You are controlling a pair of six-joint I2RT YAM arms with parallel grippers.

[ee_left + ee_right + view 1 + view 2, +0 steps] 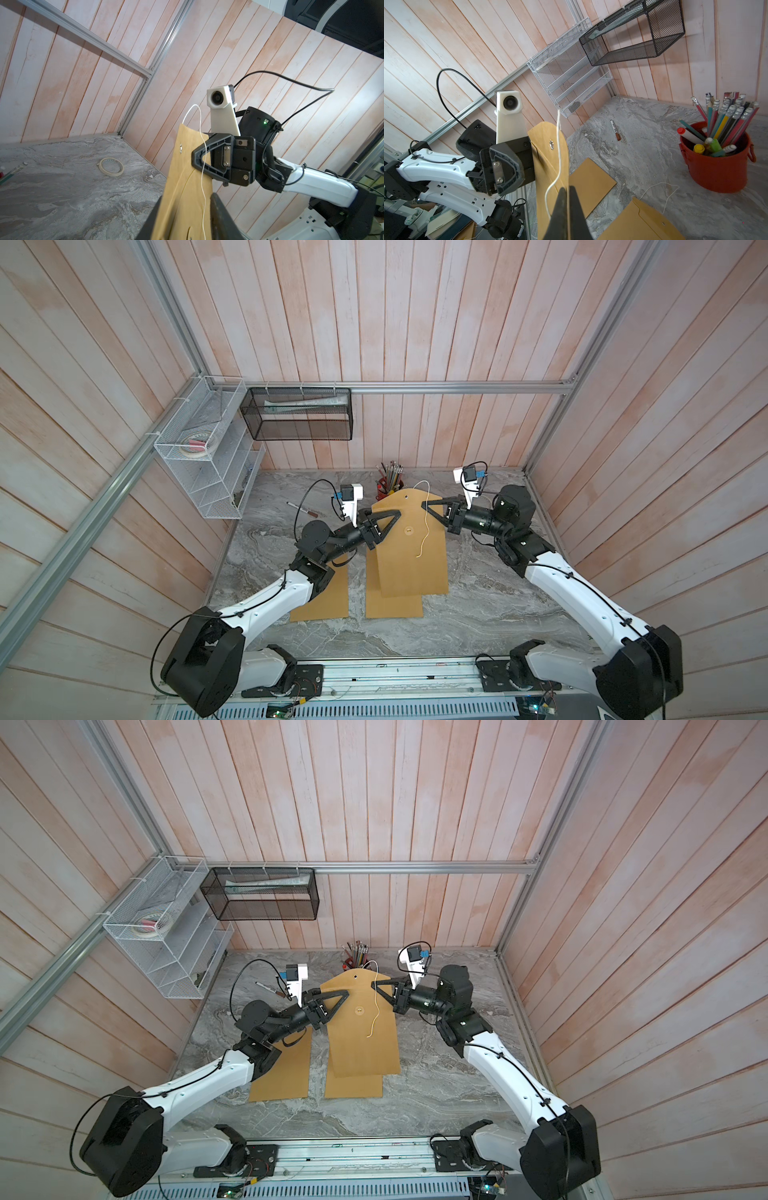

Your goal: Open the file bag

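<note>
The file bag (409,564) (361,1048) is a brown paper envelope held upright above the table between my two arms. Its rounded flap (405,497) stands up, and a loose white string (424,526) (202,166) (558,145) hangs down its face past the round button (409,530). My right gripper (424,504) (372,984) (566,199) is shut on the bag's right edge near the flap. My left gripper (392,518) (341,995) (185,218) is open, its fingers standing either side of the bag's left edge with a gap showing.
Two more brown envelopes (324,597) (392,608) lie flat on the marble table under the held bag. A red pencil cup (388,485) (716,166) stands behind it, a marker (302,509) to the left, a tape roll (111,166) far right. A white wire rack (208,448) and a black mesh basket (299,414) hang on the walls.
</note>
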